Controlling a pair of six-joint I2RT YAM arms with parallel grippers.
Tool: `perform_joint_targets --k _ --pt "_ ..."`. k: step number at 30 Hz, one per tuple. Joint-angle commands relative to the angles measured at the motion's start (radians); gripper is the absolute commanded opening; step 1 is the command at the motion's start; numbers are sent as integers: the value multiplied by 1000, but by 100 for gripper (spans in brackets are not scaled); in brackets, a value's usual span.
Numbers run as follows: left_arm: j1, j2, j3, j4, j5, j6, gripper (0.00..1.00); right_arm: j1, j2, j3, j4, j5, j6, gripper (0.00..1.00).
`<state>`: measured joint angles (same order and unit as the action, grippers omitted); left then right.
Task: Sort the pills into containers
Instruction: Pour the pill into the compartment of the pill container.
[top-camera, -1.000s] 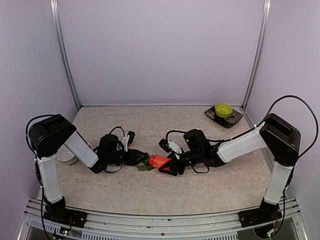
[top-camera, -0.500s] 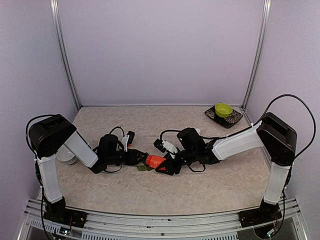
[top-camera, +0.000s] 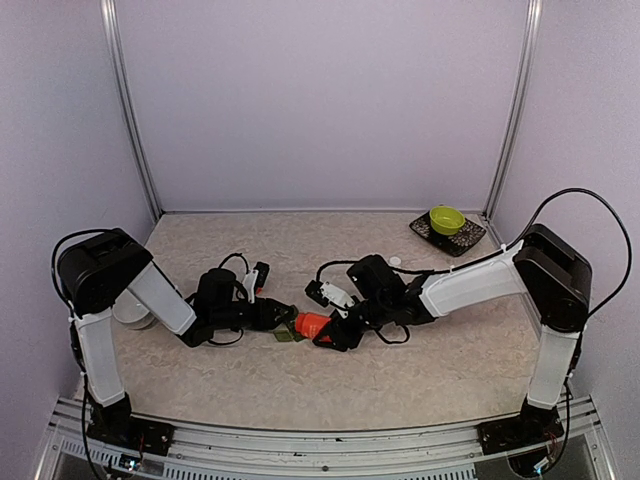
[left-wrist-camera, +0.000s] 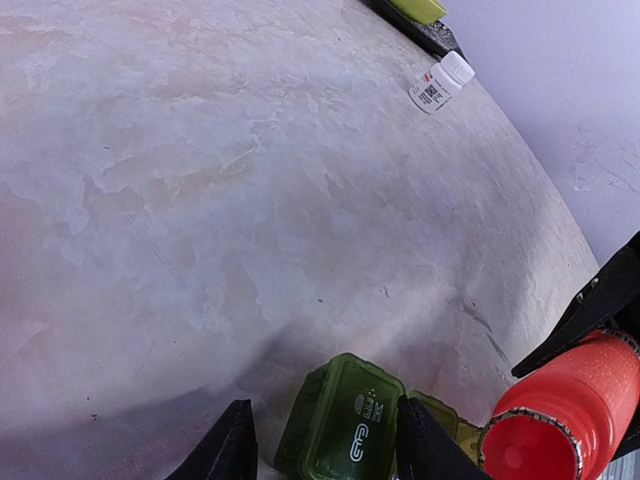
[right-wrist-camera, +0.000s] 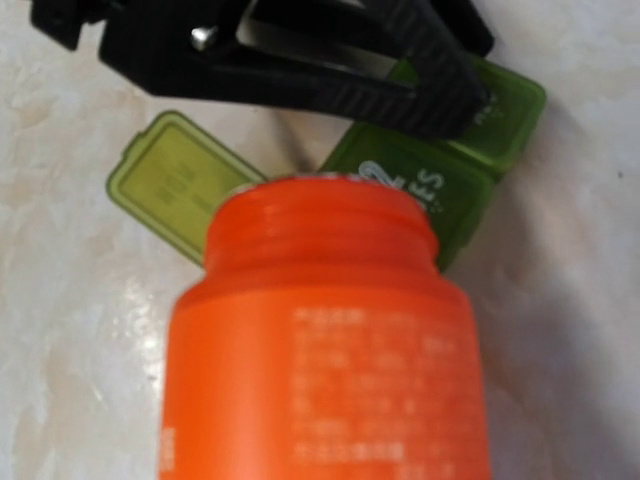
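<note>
The containers (left-wrist-camera: 352, 420), a dark green strip of joined lidded compartments, lie on the table between the fingers of my left gripper (left-wrist-camera: 327, 445), which is shut on them. One pale green lid (right-wrist-camera: 172, 181) stands open beside the closed compartments (right-wrist-camera: 440, 185). My right gripper (top-camera: 322, 330) is shut on an orange bottle (right-wrist-camera: 330, 350) with no cap. The bottle lies nearly on its side, its open mouth (left-wrist-camera: 530, 448) close to the containers (top-camera: 290, 335). The right fingers are hidden behind the bottle in the right wrist view. The pills are hidden.
A small white pill bottle (left-wrist-camera: 441, 82) stands further back on the table (top-camera: 300, 250). A yellow-green bowl (top-camera: 446, 219) sits on a dark tray (top-camera: 470, 240) at the back right. A white round object (top-camera: 130, 312) lies by the left arm.
My right arm has shifted a little to the left, bringing the orange bottle closer to the containers. The left arm and the containers have stayed where they were.
</note>
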<state>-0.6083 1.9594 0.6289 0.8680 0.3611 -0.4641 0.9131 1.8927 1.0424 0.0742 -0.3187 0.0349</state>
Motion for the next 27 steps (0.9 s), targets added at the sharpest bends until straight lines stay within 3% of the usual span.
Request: perform_joint_targets --k 1,27 --pt "6 19 -18 -45 -4 -2 48 26 19 47 -62 35 -5 0" --pt "7 24 -15 -47 -4 -4 48 47 26 183 -303 120 -11 0"
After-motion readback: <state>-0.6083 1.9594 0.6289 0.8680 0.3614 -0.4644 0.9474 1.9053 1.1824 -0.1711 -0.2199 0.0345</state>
